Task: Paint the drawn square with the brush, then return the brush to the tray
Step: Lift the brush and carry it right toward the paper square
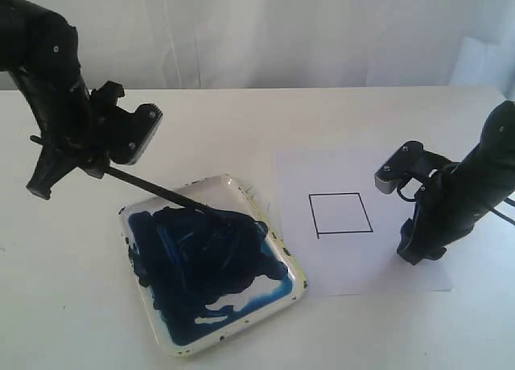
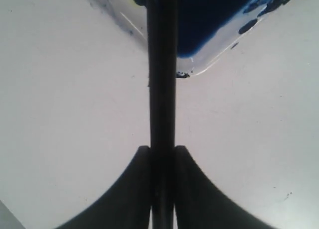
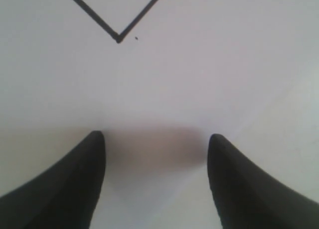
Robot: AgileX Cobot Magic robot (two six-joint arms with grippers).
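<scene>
The white tray (image 1: 296, 267) with a speckled rim lies at the lower middle, its inside smeared dark blue. My left gripper (image 1: 98, 169) is shut on the black brush (image 1: 153, 191), which slants down so its tip lies in the tray's blue paint. In the left wrist view the brush (image 2: 161, 79) runs straight out from between the fingers toward the tray's corner (image 2: 209, 62). The drawn square (image 1: 340, 214) on the white paper (image 1: 354, 265) is blank. My right gripper (image 1: 418, 253) stands open on the paper, right of the square, one corner of the square (image 3: 117, 37) showing ahead of it.
The white paper sheet lies just right of the tray, almost touching its rim. A white tabletop (image 1: 72, 306) runs under everything, and a white wall or curtain (image 1: 282, 32) rises behind the table's far edge.
</scene>
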